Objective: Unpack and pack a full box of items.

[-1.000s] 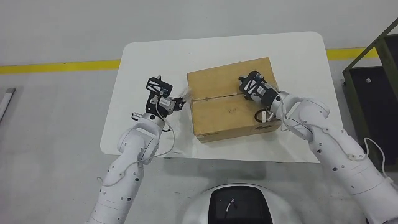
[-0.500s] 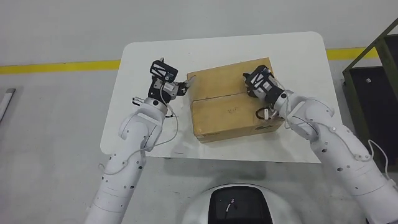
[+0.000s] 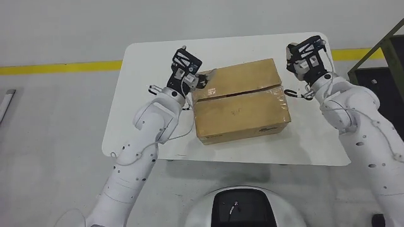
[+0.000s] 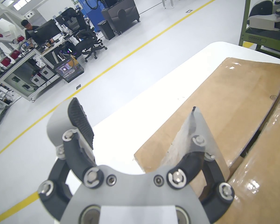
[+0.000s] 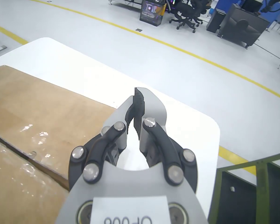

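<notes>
A brown cardboard box [image 3: 240,104] lies in the middle of the white table [image 3: 145,101]. Its far flap [image 4: 228,108] stands slightly raised, with a dark gap along the centre seam. Shiny tape covers the near flap [image 5: 11,176]. My left gripper [image 3: 198,68] is open at the box's far left corner. One finger [image 4: 193,129] sits over the flap's corner, while the other finger [image 4: 80,122] hangs off the box over the table. My right gripper [image 3: 302,52] is shut on nothing, above the table past the box's far right corner; its tips [image 5: 136,108] point away from the box [image 5: 37,117].
A green metal rack [image 3: 379,69] stands just off the table's right edge, close to my right arm, and is also visible in the right wrist view [image 5: 247,187]. A yellow line [image 3: 57,68] runs across the floor behind the table. Bare tabletop lies left of the box.
My right gripper left the top of the box and moved off past its far right corner. The left gripper moved to the far left corner. The far flap has lifted slightly.
</notes>
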